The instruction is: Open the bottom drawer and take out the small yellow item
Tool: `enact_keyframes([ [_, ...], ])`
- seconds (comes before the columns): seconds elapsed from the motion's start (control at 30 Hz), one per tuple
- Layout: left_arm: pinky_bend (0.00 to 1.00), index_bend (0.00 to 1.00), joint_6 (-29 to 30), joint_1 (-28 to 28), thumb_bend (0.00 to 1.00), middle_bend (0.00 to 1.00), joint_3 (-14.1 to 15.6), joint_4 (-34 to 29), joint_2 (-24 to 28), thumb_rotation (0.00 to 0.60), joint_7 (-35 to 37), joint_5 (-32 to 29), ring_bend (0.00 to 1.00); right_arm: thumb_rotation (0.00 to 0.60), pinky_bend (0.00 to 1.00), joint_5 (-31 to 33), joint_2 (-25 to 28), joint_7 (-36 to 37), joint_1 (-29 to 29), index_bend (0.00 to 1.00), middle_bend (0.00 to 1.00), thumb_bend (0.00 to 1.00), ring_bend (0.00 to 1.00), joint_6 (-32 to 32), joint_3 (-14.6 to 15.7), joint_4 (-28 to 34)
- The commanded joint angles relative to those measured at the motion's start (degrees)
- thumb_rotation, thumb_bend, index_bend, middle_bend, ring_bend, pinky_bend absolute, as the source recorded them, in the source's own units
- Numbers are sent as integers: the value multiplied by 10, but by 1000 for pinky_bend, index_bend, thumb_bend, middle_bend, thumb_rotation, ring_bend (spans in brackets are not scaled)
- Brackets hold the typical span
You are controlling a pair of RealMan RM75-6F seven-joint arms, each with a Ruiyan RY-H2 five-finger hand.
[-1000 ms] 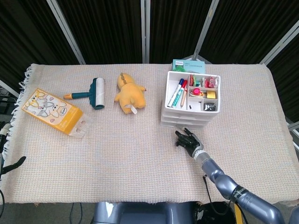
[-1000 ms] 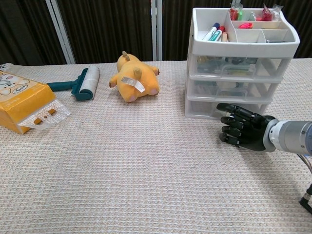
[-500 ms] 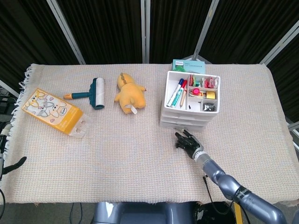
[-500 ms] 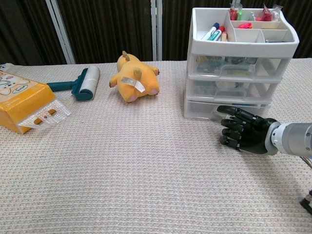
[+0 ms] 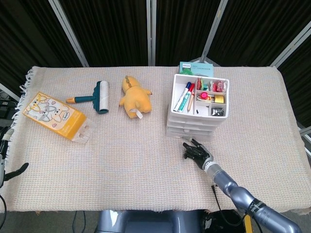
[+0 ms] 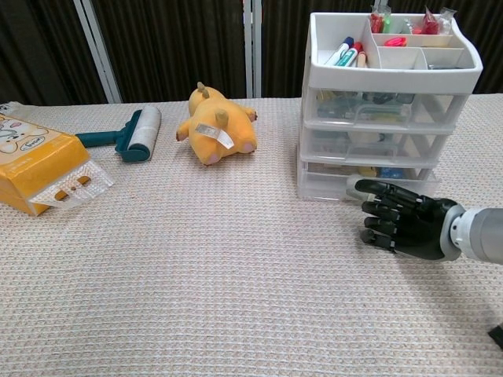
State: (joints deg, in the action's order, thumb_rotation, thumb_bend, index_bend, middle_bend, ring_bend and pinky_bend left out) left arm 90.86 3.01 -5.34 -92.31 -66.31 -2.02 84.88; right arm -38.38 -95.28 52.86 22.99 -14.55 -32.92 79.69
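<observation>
A white three-drawer unit [image 5: 194, 119] [image 6: 377, 118] stands right of the table's middle, with pens and small items in its top tray. Its bottom drawer [image 6: 326, 184] [image 5: 187, 132] is pulled out a little. In the gap above the drawer's front a small yellow item [image 6: 368, 170] shows beside something blue. My black right hand [image 6: 401, 226] [image 5: 197, 152] is just in front of the drawer, fingers curled, the upper one hooked on the drawer's handle. Only a dark tip of my left hand [image 5: 14, 169] shows past the table's left edge.
A yellow plush toy [image 5: 135, 97] [image 6: 216, 126] lies left of the unit, with a teal lint roller [image 5: 97, 97] [image 6: 130, 135] beyond it. An orange printed box [image 5: 56, 116] [image 6: 39, 165] sits at the far left. A green-and-white booklet [image 5: 195, 68] lies behind the unit.
My right hand has drawn back toward me and the bottom drawer has slid out with it, uncovering the yellow and blue items inside.
</observation>
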Motion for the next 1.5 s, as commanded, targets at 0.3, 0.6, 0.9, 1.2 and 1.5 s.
enact_keyframes([
  [0.3,0,0,0,0,160,0,1,0,0,600,0,1,0,600,701,-38,11,-31,-29,221,863,235,867,-23,14,50],
  [0.6,0,0,4,-2,161,0,2,-2,0,600,-2,5,0,600,701,-106,45,-58,-86,220,863,236,867,-59,28,136],
  [0.9,0,0,9,-5,162,0,6,-4,4,600,-3,13,0,600,699,-289,66,-198,-123,214,857,224,864,-229,82,172],
  [1.2,0,0,18,-9,162,0,9,-7,7,600,-2,22,0,600,698,-340,35,-389,-95,207,857,219,863,-375,112,97],
  [1.5,0,0,16,-8,162,0,10,-8,9,600,-2,24,0,600,699,-284,20,-454,-57,217,857,218,863,-388,118,60],
])
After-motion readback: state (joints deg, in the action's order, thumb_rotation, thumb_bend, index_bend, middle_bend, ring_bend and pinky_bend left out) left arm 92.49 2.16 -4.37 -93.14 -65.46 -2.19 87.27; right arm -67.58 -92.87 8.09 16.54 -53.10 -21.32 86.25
